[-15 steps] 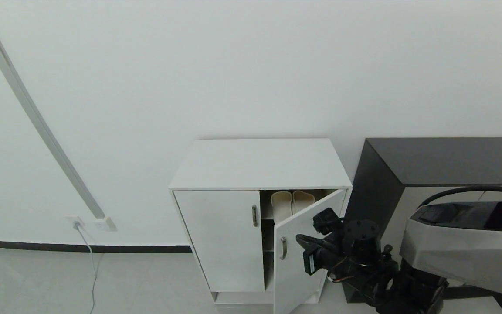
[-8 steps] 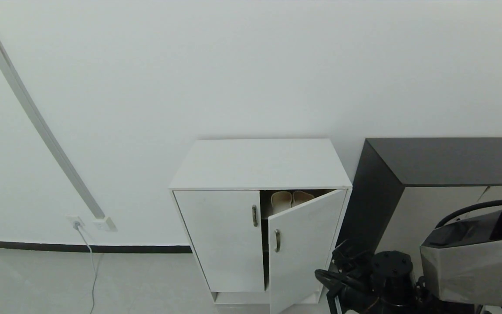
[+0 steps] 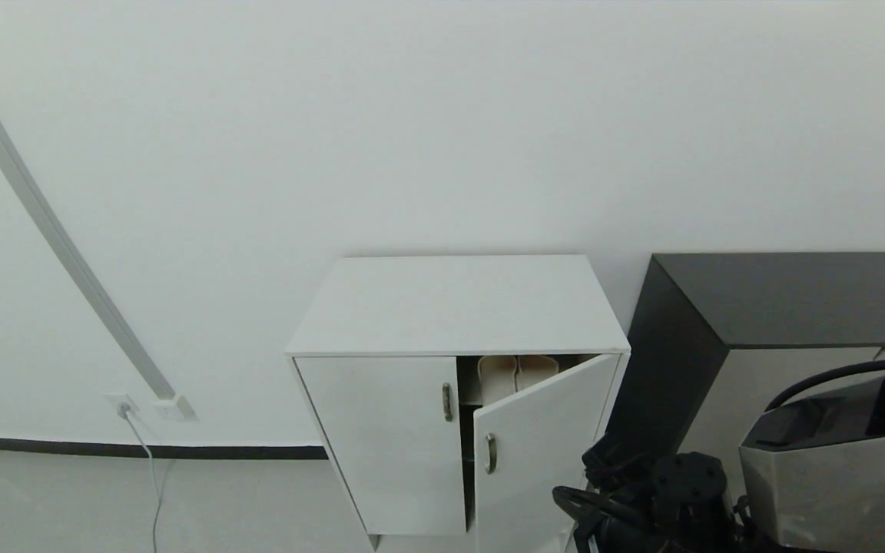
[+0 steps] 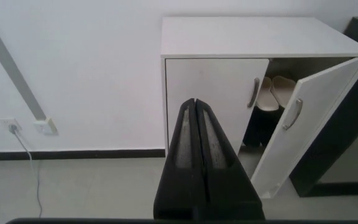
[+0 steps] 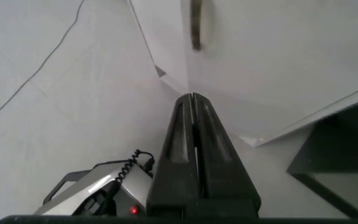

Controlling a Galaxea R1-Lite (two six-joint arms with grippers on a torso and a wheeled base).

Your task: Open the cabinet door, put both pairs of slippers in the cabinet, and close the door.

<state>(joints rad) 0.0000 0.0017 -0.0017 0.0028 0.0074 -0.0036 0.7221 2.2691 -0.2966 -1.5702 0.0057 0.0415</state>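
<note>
White two-door cabinet [image 3: 458,307] against pale wall [image 3: 442,115]; left door [image 3: 381,442] shut, right door [image 3: 538,453] ajar; two curved metal handles [image 3: 446,402], one per door; two beige slippers [image 3: 517,372], one pair, side by side on top shelf inside; left gripper [image 4: 194,102] clenched, empty; right gripper [image 5: 193,96] clenched, empty, low near ajar door

No letters, numbers, labels or signs can be read: the cabinet [image 3: 458,303], its two doors [image 3: 381,445] and the dark unit [image 3: 796,296] beside the cabinet show plain faces.

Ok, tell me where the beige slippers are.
In the head view, the beige slippers sit on the top shelf of the cabinet, just behind the partly open right door.
</note>
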